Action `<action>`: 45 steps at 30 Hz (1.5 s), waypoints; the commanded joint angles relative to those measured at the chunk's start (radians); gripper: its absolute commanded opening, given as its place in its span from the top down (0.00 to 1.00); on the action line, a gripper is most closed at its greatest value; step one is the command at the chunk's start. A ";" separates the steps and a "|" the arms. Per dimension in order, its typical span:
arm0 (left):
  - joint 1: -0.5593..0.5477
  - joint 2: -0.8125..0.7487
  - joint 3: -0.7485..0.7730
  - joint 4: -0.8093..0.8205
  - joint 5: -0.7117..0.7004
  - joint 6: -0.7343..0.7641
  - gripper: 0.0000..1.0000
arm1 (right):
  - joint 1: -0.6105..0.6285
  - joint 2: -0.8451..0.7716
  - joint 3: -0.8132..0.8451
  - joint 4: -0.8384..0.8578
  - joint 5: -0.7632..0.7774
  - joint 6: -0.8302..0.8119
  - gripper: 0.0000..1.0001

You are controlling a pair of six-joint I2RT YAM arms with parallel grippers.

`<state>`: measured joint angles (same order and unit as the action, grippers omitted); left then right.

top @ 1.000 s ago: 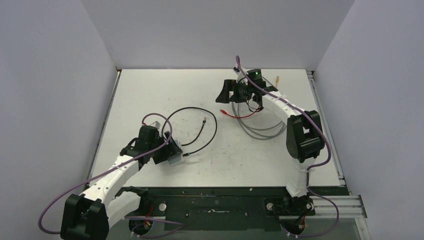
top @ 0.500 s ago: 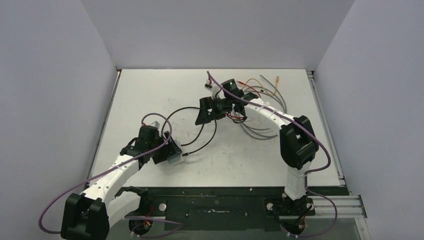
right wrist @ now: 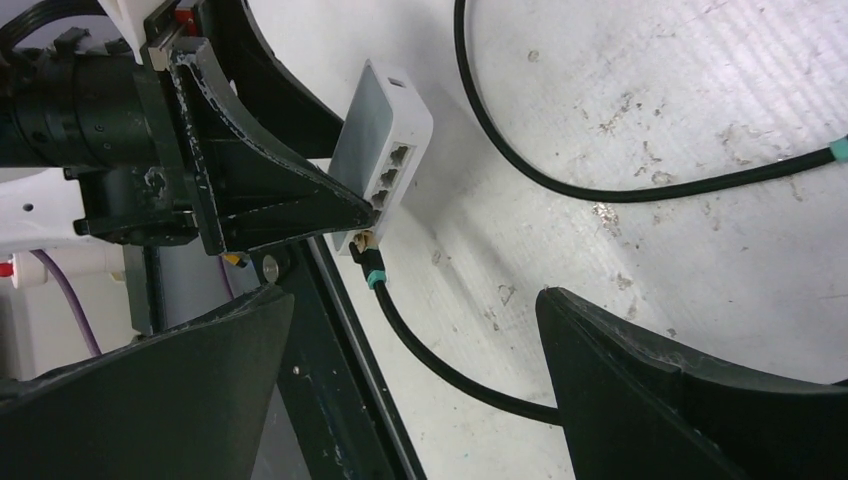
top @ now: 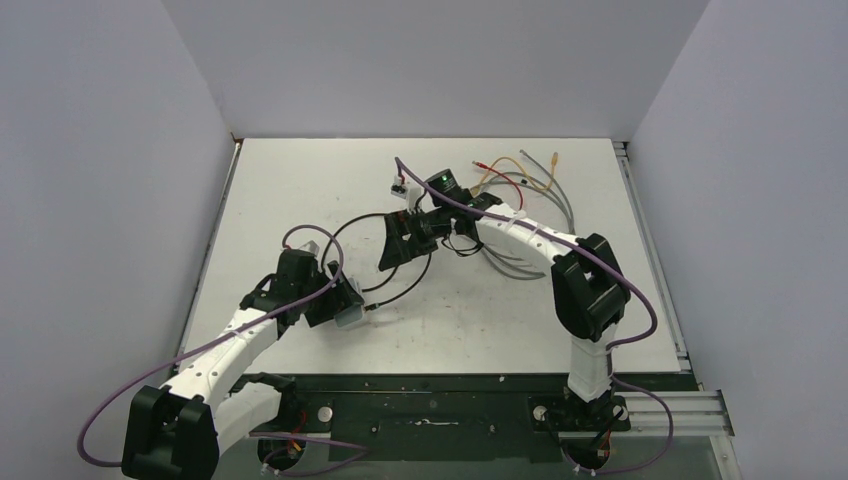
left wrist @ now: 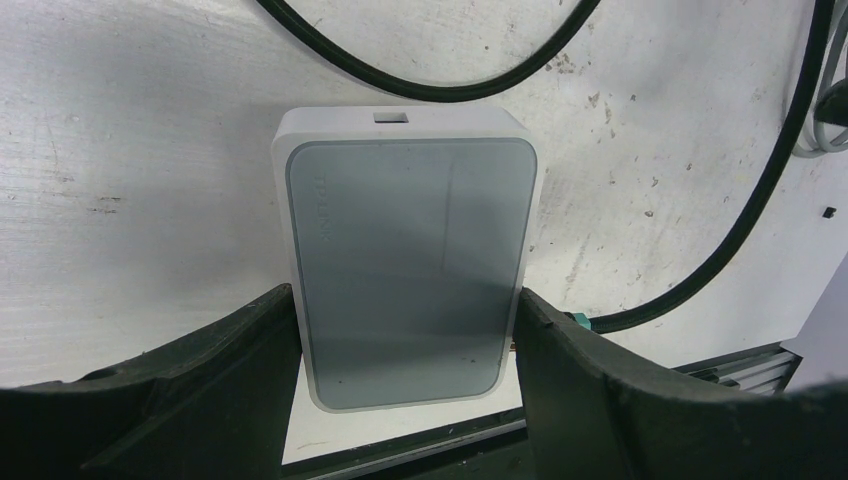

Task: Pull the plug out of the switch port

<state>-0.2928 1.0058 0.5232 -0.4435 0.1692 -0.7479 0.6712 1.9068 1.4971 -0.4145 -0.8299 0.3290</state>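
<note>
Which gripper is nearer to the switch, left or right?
Left. The left gripper is shut on the switch, one finger on each side; the right gripper hangs open, apart from it.

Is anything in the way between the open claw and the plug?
Nothing visible blocks it. Between the open right gripper and the plug there is only table and the plug's own black cable. The left gripper holds the switch.

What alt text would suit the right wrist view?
The left gripper clamps the pale switch by its sides, with a black cable plugged into its end port. The right gripper stands open in the foreground, facing the plug.
</note>
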 commanded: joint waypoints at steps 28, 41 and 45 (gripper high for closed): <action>0.007 -0.004 0.075 0.059 0.023 -0.016 1.00 | 0.125 0.151 0.044 0.028 -0.170 0.027 0.19; 0.007 0.001 0.078 0.060 0.028 -0.015 1.00 | 0.127 0.191 0.030 0.115 -0.227 0.102 0.32; 0.007 -0.002 0.078 0.059 0.026 -0.015 1.00 | 0.127 0.193 0.012 0.143 -0.243 0.121 0.37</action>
<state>-0.2928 1.0122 0.5529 -0.4427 0.1783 -0.7559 0.7937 2.0968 1.5139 -0.3470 -1.0245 0.4290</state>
